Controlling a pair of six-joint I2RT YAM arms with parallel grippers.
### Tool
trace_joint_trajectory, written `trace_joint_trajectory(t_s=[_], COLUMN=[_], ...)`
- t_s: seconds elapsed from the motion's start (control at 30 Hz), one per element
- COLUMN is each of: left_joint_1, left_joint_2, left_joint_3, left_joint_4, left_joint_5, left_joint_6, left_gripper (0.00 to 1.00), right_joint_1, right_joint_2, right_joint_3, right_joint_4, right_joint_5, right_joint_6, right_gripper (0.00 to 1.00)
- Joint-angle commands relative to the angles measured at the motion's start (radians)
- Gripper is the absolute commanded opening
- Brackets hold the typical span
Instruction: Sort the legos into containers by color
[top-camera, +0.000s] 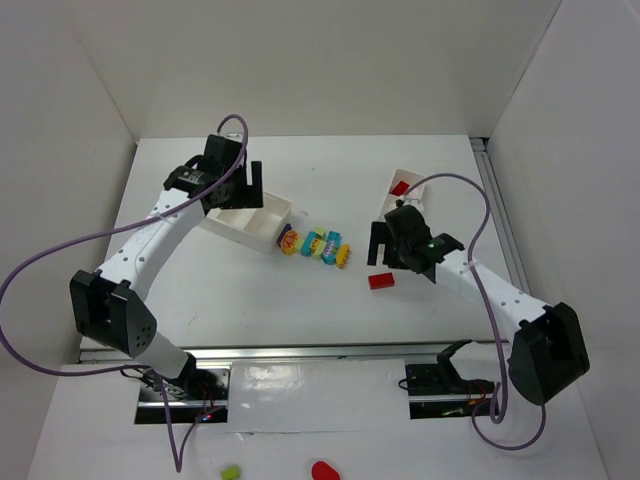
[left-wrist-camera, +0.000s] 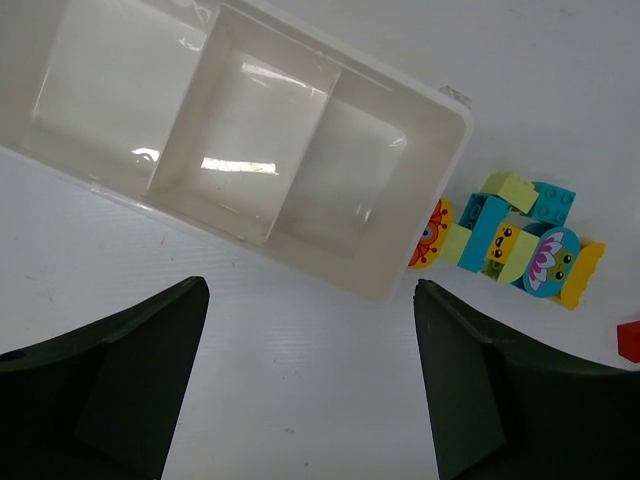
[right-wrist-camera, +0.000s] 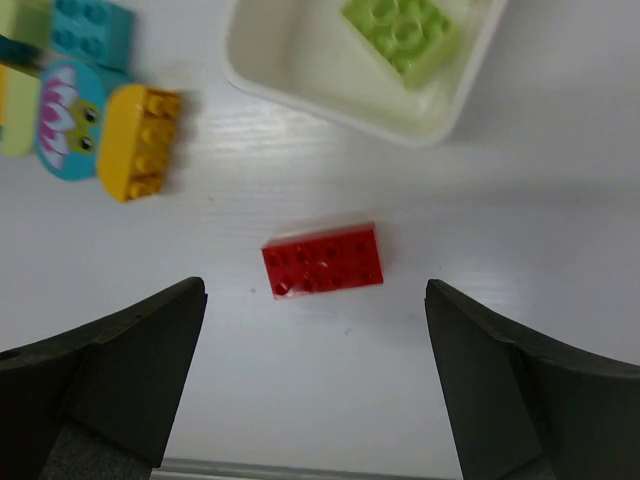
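Observation:
A red lego (right-wrist-camera: 323, 260) lies flat on the table (top-camera: 381, 281), apart from everything else. My right gripper (right-wrist-camera: 315, 330) hangs open just above it (top-camera: 385, 256), touching nothing. Beyond it stands the narrower container (right-wrist-camera: 330, 105) with a lime green lego (right-wrist-camera: 405, 30) inside; from above a red lego (top-camera: 399, 188) shows in that tray (top-camera: 408, 176). A cluster of cyan, lime, yellow and orange legos (top-camera: 316, 245) sits mid-table (left-wrist-camera: 510, 235). My left gripper (left-wrist-camera: 310, 300) is open over the wider container (left-wrist-camera: 440, 130), whose visible compartments are bare (top-camera: 262, 222).
White walls close in the table at the back and both sides. Purple cables loop from both arms. A yellow-orange lego (right-wrist-camera: 140, 140) is the cluster piece nearest the red one. Off the table's front edge lie a lime piece (top-camera: 230, 471) and a red piece (top-camera: 325, 469).

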Motion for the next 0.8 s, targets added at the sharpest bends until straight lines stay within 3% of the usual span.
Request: trace_joint_trajectory(t_s=[0.0,0.27,0.4,0.57,0.77], left_joint_1=[-0.005,-0.014,-0.014,-0.014,-0.014], left_joint_2=[-0.006,-0.026,-0.035,-0.044,-0.044], left_joint_3=[-0.019,-0.028,-0.028,-0.037,-0.037], left_joint_4=[0.020,0.029,0.029,0.029,0.029], left_joint_5=[0.029,0.038,0.020,0.020,0.011], left_joint_6=[0.000,-0.009,-0.009,-0.009,-0.009], left_gripper=[0.93,0.93,0.93,0.93,0.93], right_joint_1=[-0.007,0.022,0.054,0.086,0.099], right_joint_2=[-0.027,-0.005,0.062,0.134,0.274], right_joint_3=[-0.057,-0.164,-0.164,-0.125,-0.037], right_joint_4=[-0.043,0.081,0.079,0.122,0.095], right_joint_5=[-0.030,-0.115,-0.068,-0.011,0.135], right_joint_6=[0.118,0.447,0.591,0.606,0.566], right_gripper=[0.98,0.98,0.98,0.96,0.87])
